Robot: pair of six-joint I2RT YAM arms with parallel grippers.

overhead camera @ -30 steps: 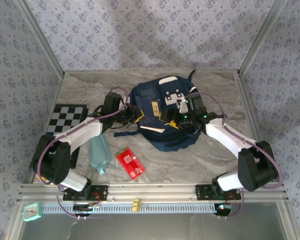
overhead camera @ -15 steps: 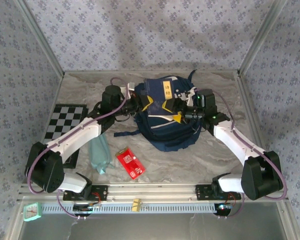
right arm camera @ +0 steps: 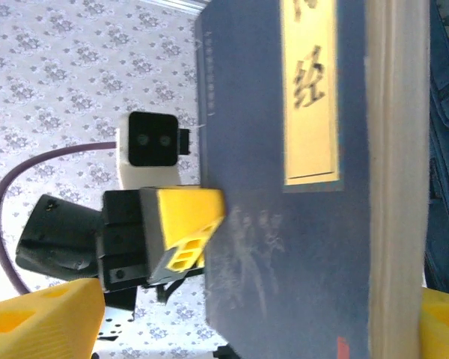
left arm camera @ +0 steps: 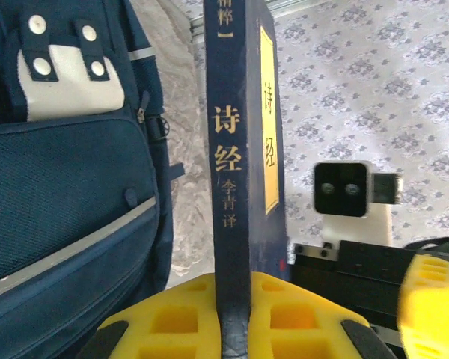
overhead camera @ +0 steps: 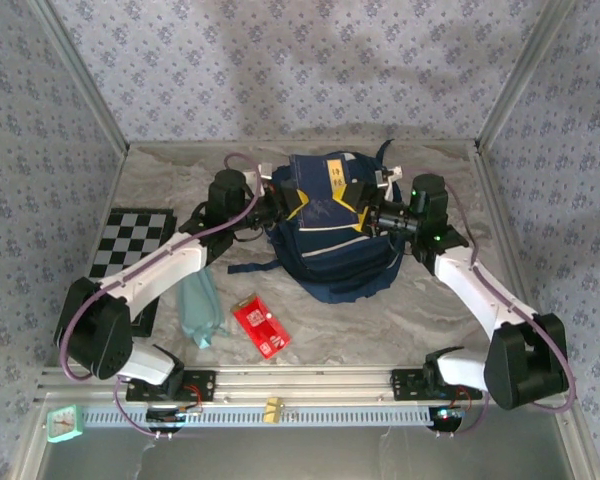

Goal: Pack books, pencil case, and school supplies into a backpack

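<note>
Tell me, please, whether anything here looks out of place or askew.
Nothing looks spilled or damaged. The navy book is held roughly flat over the backpack, pinched by the left gripper, not yet inside; the pencil case and red packet lie on the table.

We read 诗经 in yellow down the spine of the navy book (left arm camera: 230, 149), with a smaller 李青译 beneath. The yellow cover label (left arm camera: 269, 127) repeats 诗经; the right wrist view catches just 经.

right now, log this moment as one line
left fingers: shut on navy book | right fingers: open, astride it | navy book: held over backpack | pencil case, red packet: on table, unpacked
</note>
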